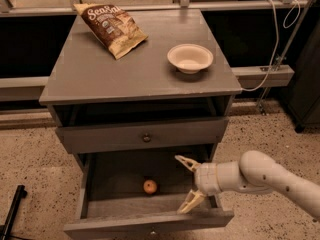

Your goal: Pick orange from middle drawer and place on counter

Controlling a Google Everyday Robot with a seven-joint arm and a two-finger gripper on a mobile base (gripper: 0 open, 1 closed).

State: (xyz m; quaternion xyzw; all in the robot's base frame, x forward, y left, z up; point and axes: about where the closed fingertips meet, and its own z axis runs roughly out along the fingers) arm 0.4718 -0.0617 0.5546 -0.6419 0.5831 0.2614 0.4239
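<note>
The orange point(149, 186) lies on the grey floor of the pulled-out middle drawer point(100, 204), near its centre. My gripper point(186, 183) is open, its two pale fingers spread wide, one above the other. It hangs over the right part of the drawer, a short way right of the orange and not touching it. My white arm comes in from the lower right. The grey counter point(100, 69) tops the cabinet above.
A white bowl point(190, 58) and a chip bag point(111, 28) sit on the counter. A closed drawer front with a dark knob point(146, 138) is above the open drawer. Speckled floor surrounds the cabinet; a cable hangs at the right, a black bar lies at lower left.
</note>
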